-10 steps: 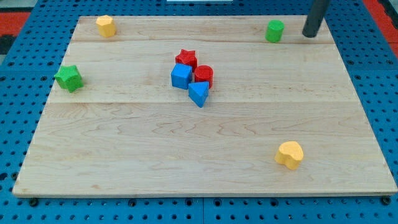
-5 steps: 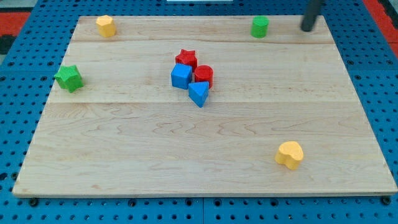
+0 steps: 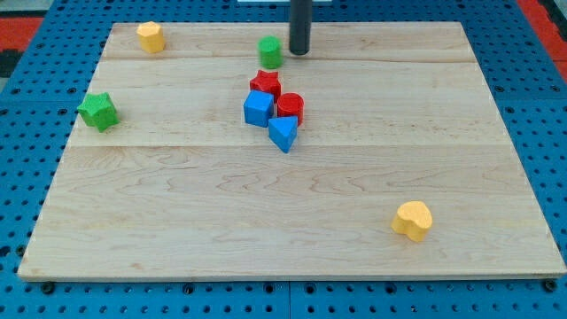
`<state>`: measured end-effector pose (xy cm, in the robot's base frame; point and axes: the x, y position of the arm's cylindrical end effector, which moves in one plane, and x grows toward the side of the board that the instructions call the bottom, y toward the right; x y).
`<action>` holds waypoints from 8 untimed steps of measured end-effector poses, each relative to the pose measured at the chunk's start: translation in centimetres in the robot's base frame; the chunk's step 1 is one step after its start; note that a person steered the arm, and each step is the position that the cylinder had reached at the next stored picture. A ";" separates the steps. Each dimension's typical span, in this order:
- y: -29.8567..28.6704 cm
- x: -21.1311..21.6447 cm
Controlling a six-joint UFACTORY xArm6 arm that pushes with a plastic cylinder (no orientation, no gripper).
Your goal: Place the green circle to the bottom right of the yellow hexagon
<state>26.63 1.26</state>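
Note:
The green circle [image 3: 270,51] sits near the view's top, just left of centre, on the wooden board [image 3: 177,204]. My tip [image 3: 299,51] stands just to its right, close to it or touching it. The yellow hexagon [image 3: 151,36] lies at the board's top left corner, well to the left of the green circle.
A red star [image 3: 265,84], a red cylinder [image 3: 291,107], a blue cube [image 3: 258,108] and a blue triangle [image 3: 283,133] cluster just below the green circle. A green star [image 3: 98,111] lies at the left edge. A yellow heart [image 3: 413,220] lies at the bottom right.
The green circle has slid left along the top of the board, from the right part to just left of centre. My tip has followed it leftward, staying on its right side.

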 end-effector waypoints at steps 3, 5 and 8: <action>-10.5 -3.3; -9.8 0.9; -16.3 14.0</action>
